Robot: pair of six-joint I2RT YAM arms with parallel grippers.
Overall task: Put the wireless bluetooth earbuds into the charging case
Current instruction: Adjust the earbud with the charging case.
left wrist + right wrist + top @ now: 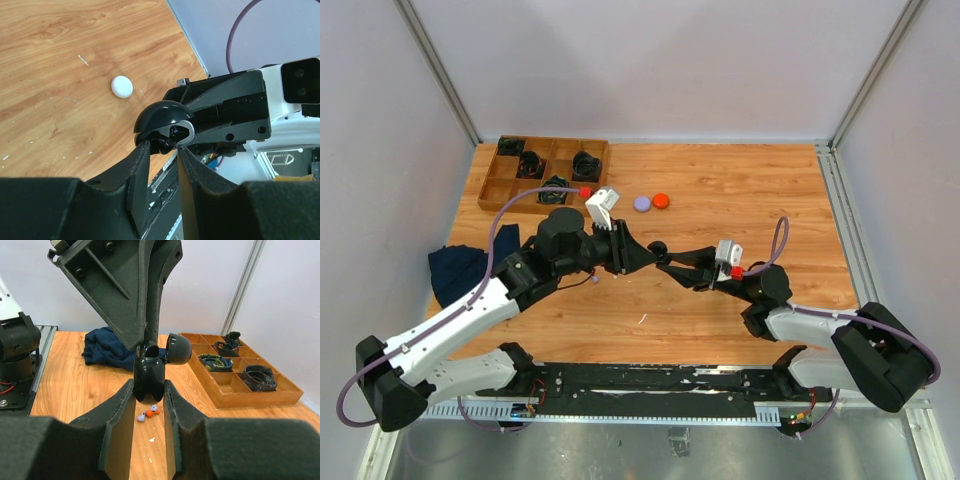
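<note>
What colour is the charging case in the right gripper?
Glossy black; the charging case shows best in the right wrist view.

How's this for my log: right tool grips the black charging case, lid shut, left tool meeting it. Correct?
The lid is open, not shut; the right wrist view shows it. The right tool does grip the black charging case, the left tool meeting it.
</note>
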